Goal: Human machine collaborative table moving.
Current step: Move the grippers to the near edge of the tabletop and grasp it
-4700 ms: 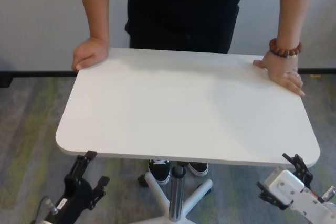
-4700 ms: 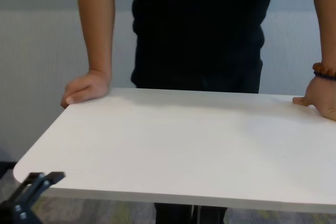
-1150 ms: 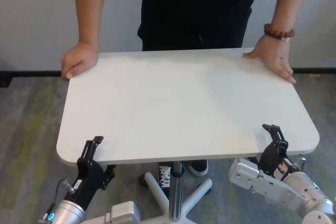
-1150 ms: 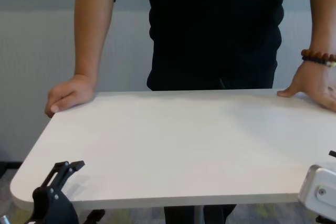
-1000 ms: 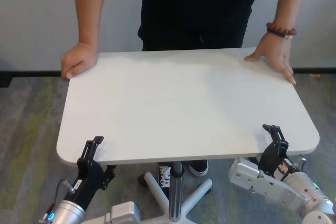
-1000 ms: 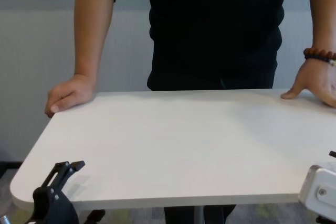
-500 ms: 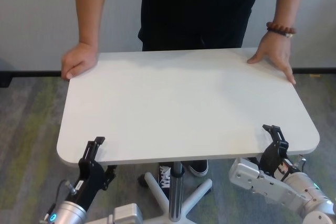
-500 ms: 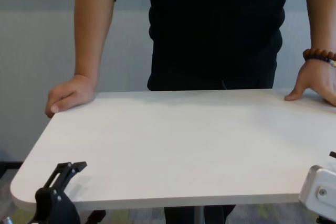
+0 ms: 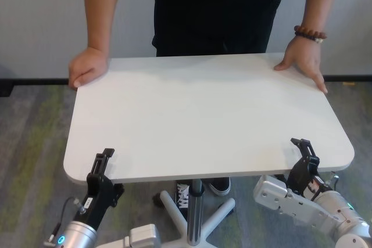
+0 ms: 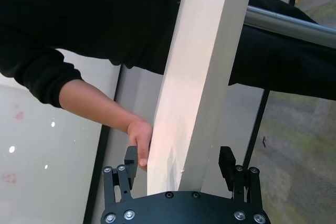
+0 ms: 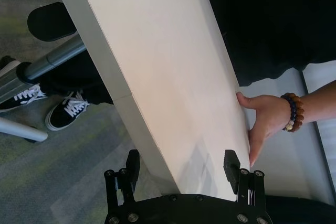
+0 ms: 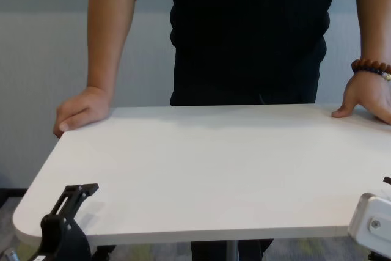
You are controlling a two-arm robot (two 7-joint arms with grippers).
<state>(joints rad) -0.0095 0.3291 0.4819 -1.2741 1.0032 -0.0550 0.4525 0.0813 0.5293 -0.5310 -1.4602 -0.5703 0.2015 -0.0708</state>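
The white table (image 9: 203, 114) fills the middle of the head view. The human (image 9: 212, 10) in black stands at its far side, one hand (image 9: 87, 67) on the far left corner, the braceleted hand (image 9: 302, 65) on the far right corner. My left gripper (image 9: 103, 166) is open and straddles the near edge by the near left corner; the left wrist view shows the edge (image 10: 194, 103) between its fingers (image 10: 130, 158) with gaps. My right gripper (image 9: 303, 156) is open and straddles the near edge by the near right corner, as the right wrist view (image 11: 181, 166) shows.
The metal pole leg (image 9: 196, 201) and its white star base (image 9: 174, 204) stand under the table. The human's black shoes (image 9: 219, 186) are beside it. Grey-green carpet (image 9: 29, 143) lies all around, with a pale wall (image 9: 35, 21) behind.
Since 4.7 s ago the table has turned and shifted, and both grippers have come up around its near edge. In the last second my left gripper shifted slightly.
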